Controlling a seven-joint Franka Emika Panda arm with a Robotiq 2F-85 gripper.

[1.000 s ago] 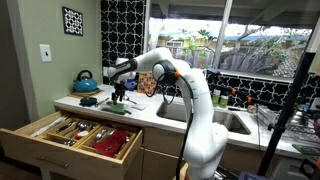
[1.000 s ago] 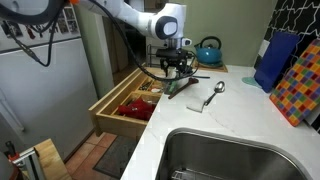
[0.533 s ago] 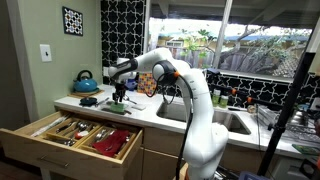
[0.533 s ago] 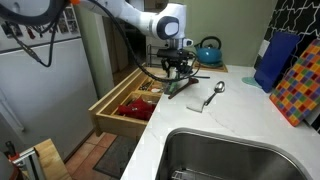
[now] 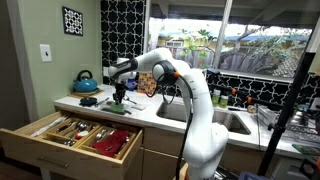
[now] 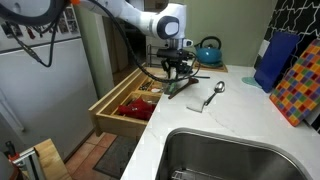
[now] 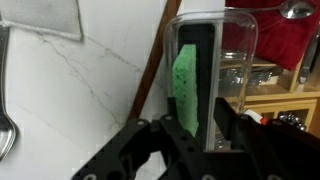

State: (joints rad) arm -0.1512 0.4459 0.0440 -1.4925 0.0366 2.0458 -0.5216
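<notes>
In an exterior view the arm bends down over the desk [image 5: 142,114], jaws low above a green pad in a clear container near the kettle [image 5: 86,82], behind the open drawer [image 5: 38,141]

In an exterior view the container [image 6: 186,88] lies on the desk edge just beside the drawer, a spoon [image 6: 213,95] near it; the jaws straddle it

In the wrist view the green pad [image 7: 186,80] in the clear container sits between the half-closed jaws; I cannot tell whether they grip it

Spoon [image 7: 5,120] beside gripper [image 7: 203,125], partly off-frame
</notes>
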